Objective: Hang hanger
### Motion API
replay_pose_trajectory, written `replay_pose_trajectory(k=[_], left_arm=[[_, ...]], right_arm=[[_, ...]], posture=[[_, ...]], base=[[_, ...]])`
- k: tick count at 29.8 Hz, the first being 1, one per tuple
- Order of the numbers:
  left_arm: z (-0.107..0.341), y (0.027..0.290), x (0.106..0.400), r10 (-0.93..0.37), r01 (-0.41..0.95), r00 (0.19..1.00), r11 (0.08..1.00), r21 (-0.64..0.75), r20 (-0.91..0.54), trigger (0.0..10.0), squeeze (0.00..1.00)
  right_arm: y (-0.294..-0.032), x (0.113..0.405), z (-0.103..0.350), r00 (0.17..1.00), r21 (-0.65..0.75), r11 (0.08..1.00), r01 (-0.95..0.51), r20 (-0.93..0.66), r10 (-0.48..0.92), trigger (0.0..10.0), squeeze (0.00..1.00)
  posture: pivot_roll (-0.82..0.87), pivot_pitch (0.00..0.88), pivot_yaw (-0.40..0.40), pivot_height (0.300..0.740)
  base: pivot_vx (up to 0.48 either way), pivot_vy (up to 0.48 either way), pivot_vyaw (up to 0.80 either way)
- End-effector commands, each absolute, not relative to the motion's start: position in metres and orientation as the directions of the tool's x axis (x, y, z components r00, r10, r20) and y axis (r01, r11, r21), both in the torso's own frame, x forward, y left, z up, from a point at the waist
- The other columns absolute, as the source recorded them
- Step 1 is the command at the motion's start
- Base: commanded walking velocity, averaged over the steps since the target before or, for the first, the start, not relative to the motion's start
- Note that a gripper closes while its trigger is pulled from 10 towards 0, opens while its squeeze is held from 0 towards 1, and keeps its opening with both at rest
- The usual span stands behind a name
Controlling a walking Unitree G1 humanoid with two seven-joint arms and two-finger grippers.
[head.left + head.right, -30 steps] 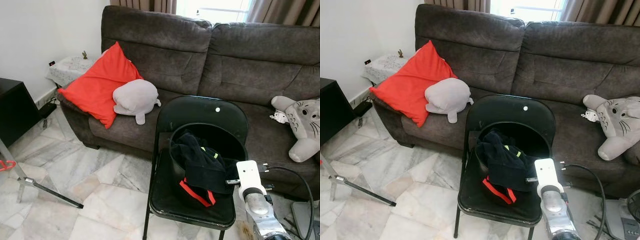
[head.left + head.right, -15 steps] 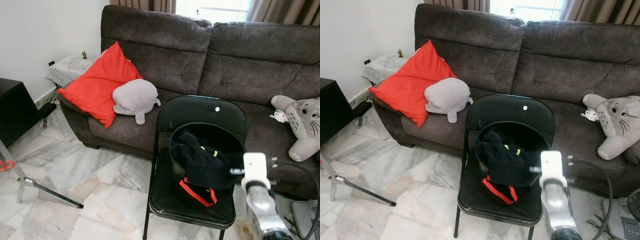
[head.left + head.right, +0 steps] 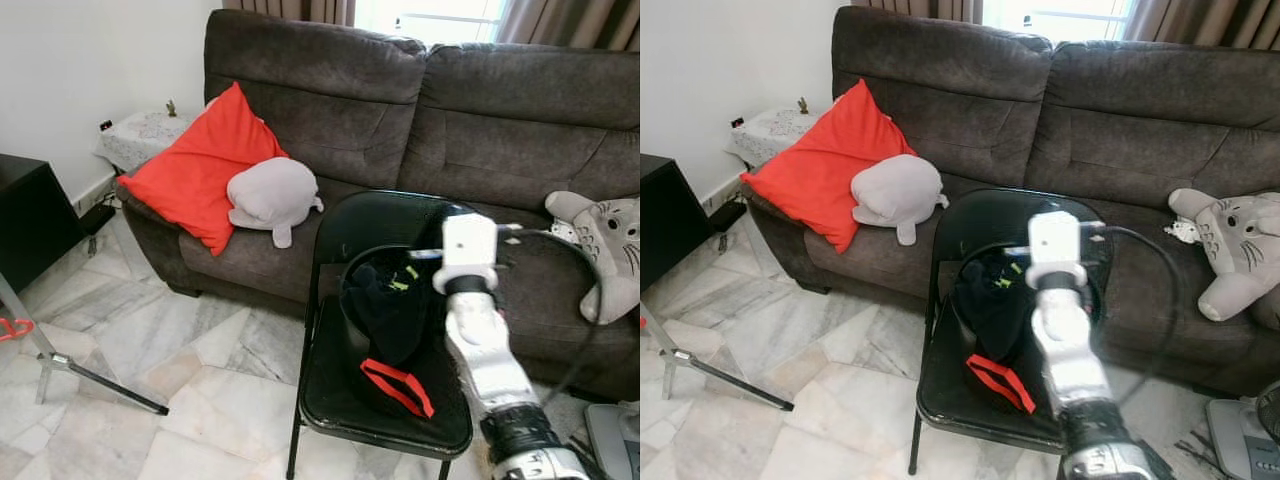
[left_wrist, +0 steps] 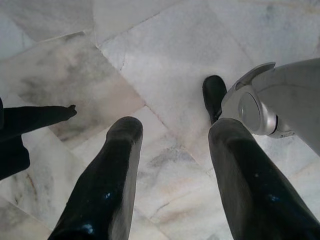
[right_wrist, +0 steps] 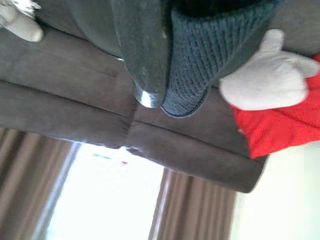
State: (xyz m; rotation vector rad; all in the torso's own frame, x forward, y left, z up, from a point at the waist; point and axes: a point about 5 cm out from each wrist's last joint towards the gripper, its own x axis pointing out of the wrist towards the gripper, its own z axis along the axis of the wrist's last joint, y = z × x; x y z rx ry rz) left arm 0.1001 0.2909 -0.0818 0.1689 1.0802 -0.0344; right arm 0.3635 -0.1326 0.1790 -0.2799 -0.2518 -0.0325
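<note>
Right arm now raised above folding chair (image 3: 400, 225) seat; a second ago its wrist sat low by chair's front corner. Dark garment (image 3: 385, 300) lifted higher over seat, red-trimmed part (image 3: 397, 385) left on seat. Right gripper (image 5: 165, 55) pinching garment's knit edge, forearm angled up toward chair back. Left gripper (image 4: 172, 165) parted over marble floor (image 4: 165, 60), holding nothing. Hanger not identifiable.

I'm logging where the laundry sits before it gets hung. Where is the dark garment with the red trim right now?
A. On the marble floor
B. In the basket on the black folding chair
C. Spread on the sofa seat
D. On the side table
B: the dark garment sits in the basket on the black folding chair, with the right gripper shut on its knit edge.
</note>
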Motion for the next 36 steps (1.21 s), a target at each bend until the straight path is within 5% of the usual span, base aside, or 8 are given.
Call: replay_pose_trajectory(k=[1, 11, 19, 32, 36], left_arm=[[-0.082, 0.294, 0.095, 0.064, 0.132, 0.447, 0.982, 0.136, -0.892, 10.0, 0.00], [-0.082, 0.295, 0.094, 0.066, 0.133, 0.443, 0.982, 0.138, -0.894, 10.0, 0.00], [-0.082, 0.295, 0.094, 0.063, 0.137, 0.441, 0.981, 0.136, -0.895, 10.0, 0.00], [-0.082, 0.294, 0.095, 0.067, 0.131, 0.442, 0.982, 0.138, -0.894, 10.0, 0.00], [-0.082, 0.294, 0.095, 0.065, 0.132, 0.441, 0.982, 0.137, -0.895, 10.0, 0.00]], right_arm=[[-0.123, 0.364, 0.184, 0.970, -0.286, 0.957, 0.043, 0.240, 0.028, 10.0, 0.00], [-0.146, 0.359, 0.151, 0.992, -0.193, 0.974, 0.123, 0.060, -0.113, 10.0, 0.00], [-0.144, 0.361, 0.154, 0.994, -0.190, 0.976, 0.102, 0.053, -0.093, 10.0, 0.00], [-0.126, 0.362, 0.171, 0.984, -0.383, 0.920, 0.086, 0.177, -0.019, 10.0, 0.00], [-0.110, 0.363, 0.195, 0.942, -0.612, 0.777, 0.147, 0.326, 0.079, 10.0, 0.00]], posture=[[0.00, 0.000, 0.000, 0.740], [-0.01, 0.000, 0.001, 0.740], [-0.01, 0.000, 0.002, 0.740], [0.00, 0.000, -0.004, 0.740], [0.00, 0.000, -0.003, 0.740]], base=[[0.000, 0.000, 0.00], [0.000, 0.000, 0.00], [0.000, 0.000, 0.00], [0.000, 0.000, 0.62], [0.000, 0.000, 0.80]])
